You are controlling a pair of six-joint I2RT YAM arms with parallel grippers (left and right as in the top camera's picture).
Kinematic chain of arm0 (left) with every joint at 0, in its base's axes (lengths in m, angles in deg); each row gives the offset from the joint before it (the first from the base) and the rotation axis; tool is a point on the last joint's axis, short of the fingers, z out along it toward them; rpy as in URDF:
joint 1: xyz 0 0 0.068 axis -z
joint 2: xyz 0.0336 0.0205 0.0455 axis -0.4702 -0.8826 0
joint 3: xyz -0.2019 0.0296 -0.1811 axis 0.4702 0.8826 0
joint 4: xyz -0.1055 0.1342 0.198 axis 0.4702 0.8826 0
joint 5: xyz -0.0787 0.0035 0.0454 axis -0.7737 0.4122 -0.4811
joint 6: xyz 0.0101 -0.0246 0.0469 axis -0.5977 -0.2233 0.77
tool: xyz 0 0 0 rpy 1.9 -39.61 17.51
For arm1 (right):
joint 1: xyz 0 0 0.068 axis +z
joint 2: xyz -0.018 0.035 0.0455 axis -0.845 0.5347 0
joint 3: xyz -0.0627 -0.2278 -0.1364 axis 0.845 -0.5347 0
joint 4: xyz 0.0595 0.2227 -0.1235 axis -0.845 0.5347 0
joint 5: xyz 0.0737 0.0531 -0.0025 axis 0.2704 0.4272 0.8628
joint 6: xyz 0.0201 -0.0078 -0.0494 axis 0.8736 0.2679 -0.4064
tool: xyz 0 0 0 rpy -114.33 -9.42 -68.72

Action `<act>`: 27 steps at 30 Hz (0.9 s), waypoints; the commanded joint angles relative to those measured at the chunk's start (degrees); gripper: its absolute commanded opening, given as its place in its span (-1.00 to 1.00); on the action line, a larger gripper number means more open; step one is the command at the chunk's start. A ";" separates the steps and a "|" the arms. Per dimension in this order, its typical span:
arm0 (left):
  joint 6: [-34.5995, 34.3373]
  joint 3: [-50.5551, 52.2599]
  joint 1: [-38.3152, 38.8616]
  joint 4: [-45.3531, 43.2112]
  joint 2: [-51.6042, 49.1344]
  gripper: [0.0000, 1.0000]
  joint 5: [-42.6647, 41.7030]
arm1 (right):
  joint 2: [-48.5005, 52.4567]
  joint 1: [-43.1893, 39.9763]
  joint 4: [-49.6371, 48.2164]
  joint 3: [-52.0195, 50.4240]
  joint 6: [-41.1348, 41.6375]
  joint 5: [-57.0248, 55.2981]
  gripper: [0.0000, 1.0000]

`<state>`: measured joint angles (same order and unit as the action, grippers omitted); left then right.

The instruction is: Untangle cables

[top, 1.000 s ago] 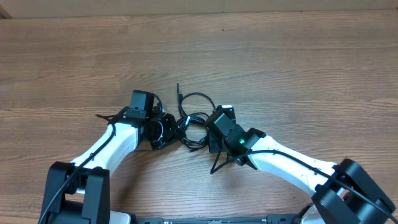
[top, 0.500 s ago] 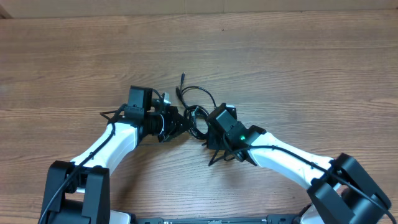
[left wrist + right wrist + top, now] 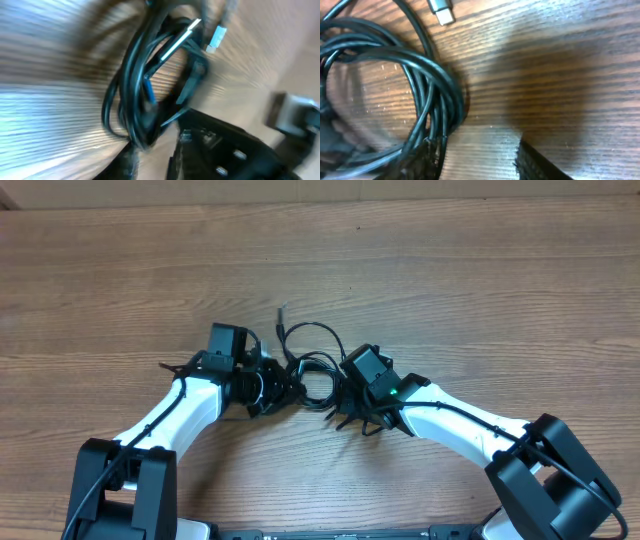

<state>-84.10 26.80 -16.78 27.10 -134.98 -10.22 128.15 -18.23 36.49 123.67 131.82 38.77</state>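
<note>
Although the left end effector sits against the left side of the cables, its wrist view is too blurred to tell whether its jaws are spread or pinching. The cables lie looped together midway across the worktop, one free end pointing toward the far edge. On their right, the right end effector stands spread, pinching nothing. The step would go best, I judge, by gripping separate strands and drawing them apart slowly.

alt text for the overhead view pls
A knot of thin black cables lies on a wood-grain table, with the left end effector and right end effector at it from either side. One plug end sticks out toward the far edge.
</note>
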 commanded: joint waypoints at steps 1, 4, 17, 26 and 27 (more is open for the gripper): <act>0.09 -0.07 0.48 2.97 -0.11 -0.12 8.39 | -2.84 -0.76 1.55 1.18 0.28 0.24 0.11; -0.33 0.00 1.22 4.17 -0.11 0.51 11.72 | -5.77 -2.14 3.48 1.18 0.31 0.52 0.18; -9.55 0.00 12.13 -2.14 -1.36 0.09 31.26 | -8.63 -2.86 5.09 1.16 0.50 6.21 0.61; -6.80 -0.02 14.60 -3.85 -8.63 -0.71 38.14 | -8.63 -2.86 5.64 1.16 0.48 6.43 0.93; -5.35 -0.02 14.58 -3.87 -9.33 -0.92 38.14 | -8.63 -2.86 5.53 1.16 0.48 6.43 0.99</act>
<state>-92.49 25.44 -2.25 22.58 -138.85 23.59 120.30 -21.12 42.30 123.69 132.14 45.00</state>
